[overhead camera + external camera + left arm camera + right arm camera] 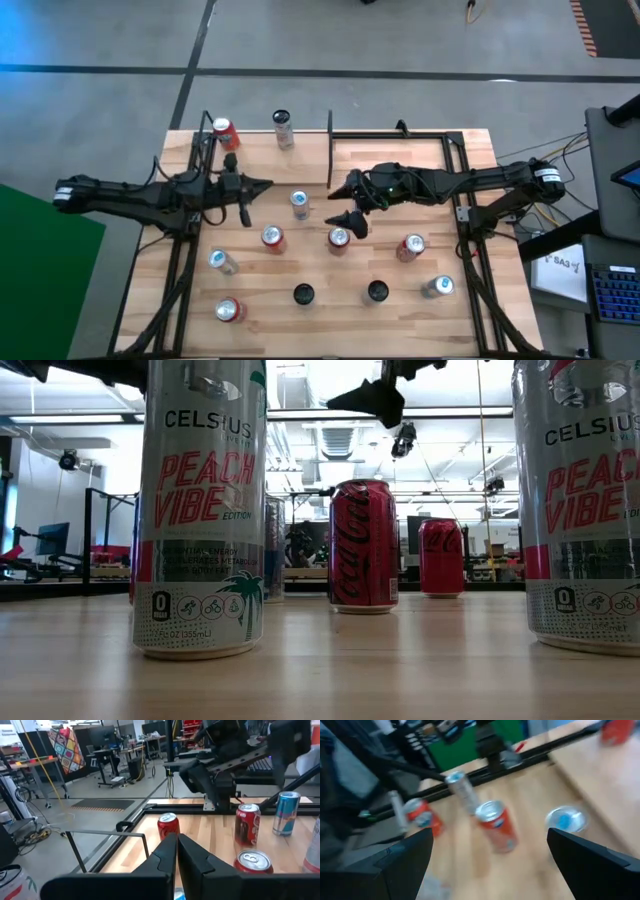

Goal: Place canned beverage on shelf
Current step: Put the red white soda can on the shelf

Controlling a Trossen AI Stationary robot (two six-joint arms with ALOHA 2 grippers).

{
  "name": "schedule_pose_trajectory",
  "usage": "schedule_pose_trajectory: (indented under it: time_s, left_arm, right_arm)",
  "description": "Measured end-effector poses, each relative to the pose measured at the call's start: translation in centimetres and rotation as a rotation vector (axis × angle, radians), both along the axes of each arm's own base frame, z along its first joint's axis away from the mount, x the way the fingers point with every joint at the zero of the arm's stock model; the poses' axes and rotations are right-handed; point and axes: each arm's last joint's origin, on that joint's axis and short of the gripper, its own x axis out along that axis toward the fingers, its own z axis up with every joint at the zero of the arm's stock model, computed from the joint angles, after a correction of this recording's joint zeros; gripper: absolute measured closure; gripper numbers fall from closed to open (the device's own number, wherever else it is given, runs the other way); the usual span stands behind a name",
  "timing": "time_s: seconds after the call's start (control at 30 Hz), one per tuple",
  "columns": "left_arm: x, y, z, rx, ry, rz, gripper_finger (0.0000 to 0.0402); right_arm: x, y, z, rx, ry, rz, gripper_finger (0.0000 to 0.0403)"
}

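Observation:
Several drink cans stand upright on the table, a light wood board (pixel 400 160) edged by black rods with one upright rod (pixel 330 150). My right gripper (pixel 338 203) hovers open over the middle of the board. A blue-topped can (pixel 299 203) stands just to its left, and a red can (pixel 338 238) stands by its near finger. In the right wrist view my right gripper (pixel 490 855) looks toward a red can (pixel 495 827) and the blue-topped can (pixel 565 817). My left gripper (pixel 262 186), also in its wrist view (pixel 176 855), is shut and empty above the board's left part.
Other cans: red (pixel 224 132) and silver (pixel 283 128) at the far left, red (pixel 272 237), red (pixel 411 246), white (pixel 222 262), red (pixel 228 310), two black-topped (pixel 303 294) (pixel 376 291), silver (pixel 438 287). Tall Celsius cans (pixel 200 510) (pixel 580 500) stand nearest the low camera.

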Motion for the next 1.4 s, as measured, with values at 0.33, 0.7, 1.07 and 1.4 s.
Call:
schedule_pose_trajectory:
  time_s: [0.33,0.7,1.07,1.4]
  left_arm:
    - [0.0,0.0,0.8,0.009,-0.014,-0.001,0.0402]
    - [0.4,0.0,1.0,0.049,0.003,-0.003,0.0402]
    - [1.2,0.0,1.9,0.089,0.011,-0.005,0.0402]
    - [2.3,-0.1,2.3,0.092,0.033,-0.006,0.0402]
  right_arm:
    - [-1.4,1.3,-2.4,0.297,0.34,-0.059,0.0022]
    - [-2.1,4.3,-2.3,0.437,0.473,-0.084,0.0022]
    - [-1.9,7.2,1.1,0.261,0.588,-0.162,0.0022]
    - [-3.0,7.0,-0.2,0.176,1.003,-0.326,0.0022]
